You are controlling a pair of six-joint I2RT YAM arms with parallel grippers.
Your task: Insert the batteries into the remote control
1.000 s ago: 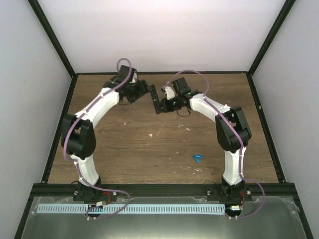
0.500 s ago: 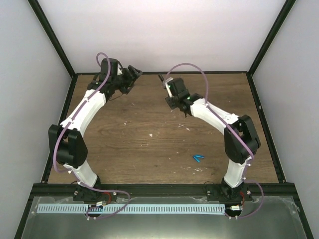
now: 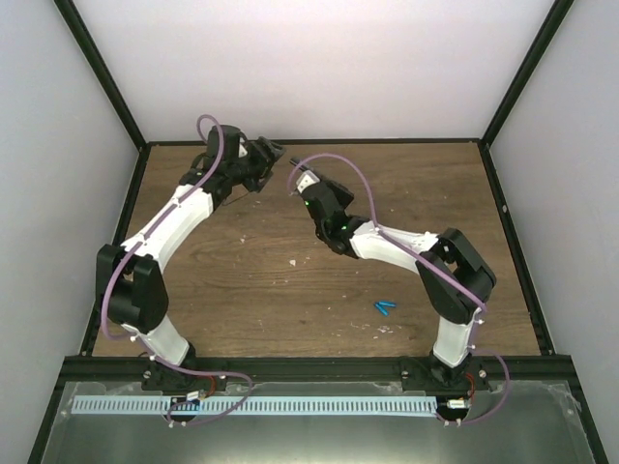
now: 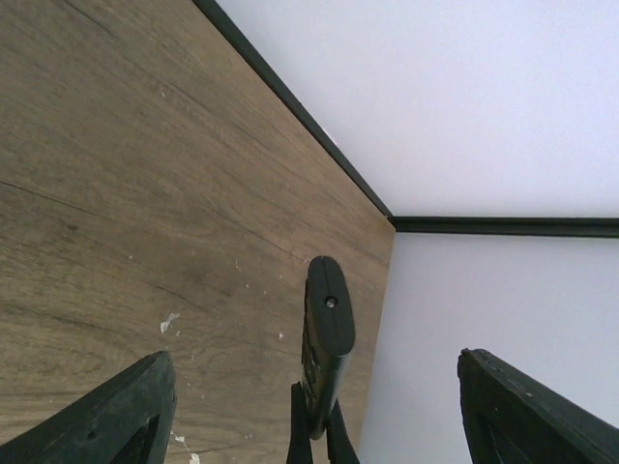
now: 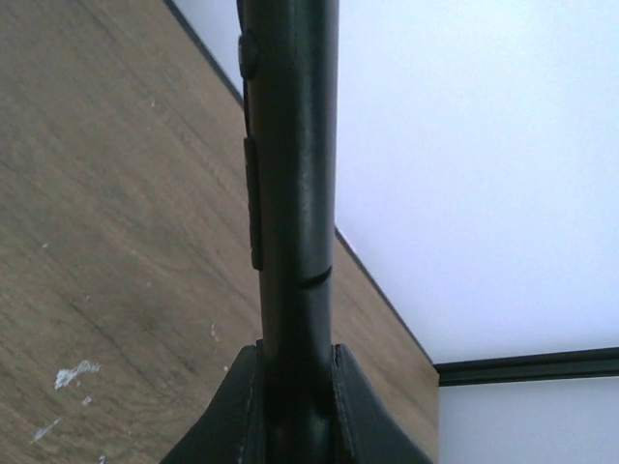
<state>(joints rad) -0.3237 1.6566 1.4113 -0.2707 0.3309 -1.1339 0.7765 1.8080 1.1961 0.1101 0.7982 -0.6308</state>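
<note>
The right gripper [image 5: 295,382] was clamped on one end of the remote control [image 5: 290,145], which stuck out straight and edge-on from between its fingers. Facing the remote, the left gripper [image 3: 268,153] had its jaws wide apart, touching nothing, with the remote's free end showing between its fingers [image 4: 121,411]. The batteries [image 3: 385,307] lay together on the table [image 3: 242,280], well apart from the remote, toward the right arm's base.

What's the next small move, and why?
Probably ease the left gripper in and close on the free end of the remote control. The right gripper is shut on its other end, the left's jaws stand open facing it, and the batteries lie on the table.
</note>
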